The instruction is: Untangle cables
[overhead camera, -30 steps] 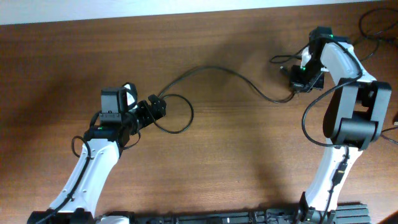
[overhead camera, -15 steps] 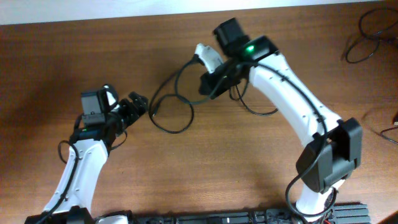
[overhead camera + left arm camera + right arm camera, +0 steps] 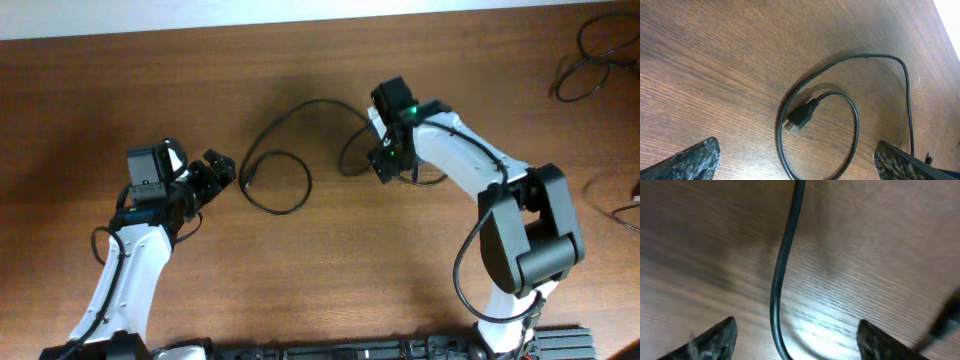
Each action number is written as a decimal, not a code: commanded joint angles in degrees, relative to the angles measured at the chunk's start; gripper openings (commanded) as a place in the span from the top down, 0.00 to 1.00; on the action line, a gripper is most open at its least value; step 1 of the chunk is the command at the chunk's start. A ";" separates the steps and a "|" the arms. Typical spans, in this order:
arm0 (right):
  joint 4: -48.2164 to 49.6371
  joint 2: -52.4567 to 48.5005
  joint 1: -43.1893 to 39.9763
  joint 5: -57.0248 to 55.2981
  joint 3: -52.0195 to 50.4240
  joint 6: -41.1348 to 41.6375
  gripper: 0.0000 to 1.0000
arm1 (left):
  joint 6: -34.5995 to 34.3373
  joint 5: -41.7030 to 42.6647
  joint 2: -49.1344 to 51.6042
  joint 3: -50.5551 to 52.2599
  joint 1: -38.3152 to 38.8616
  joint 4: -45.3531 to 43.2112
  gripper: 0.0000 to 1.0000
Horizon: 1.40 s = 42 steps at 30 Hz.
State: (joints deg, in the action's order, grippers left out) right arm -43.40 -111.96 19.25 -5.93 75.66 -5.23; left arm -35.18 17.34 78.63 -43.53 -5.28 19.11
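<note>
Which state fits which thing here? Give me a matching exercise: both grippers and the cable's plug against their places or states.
Things:
1. left gripper
2. right gripper
3. plug

States:
A. lies on the table inside a loop of the cable
B. open, straddling a run of the cable
C. open, beside the loop, touching nothing

Pairs: 1-C, 2-B, 3-A
</note>
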 commanded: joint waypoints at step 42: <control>10.38 -12.13 16.65 -1.51 5.81 35.95 0.96 | -0.37 -0.20 -0.33 0.31 -0.24 -0.07 0.01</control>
State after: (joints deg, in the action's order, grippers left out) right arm -27.27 -121.84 41.19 -1.96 81.84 28.60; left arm -35.18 17.34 78.63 -43.53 -5.28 19.14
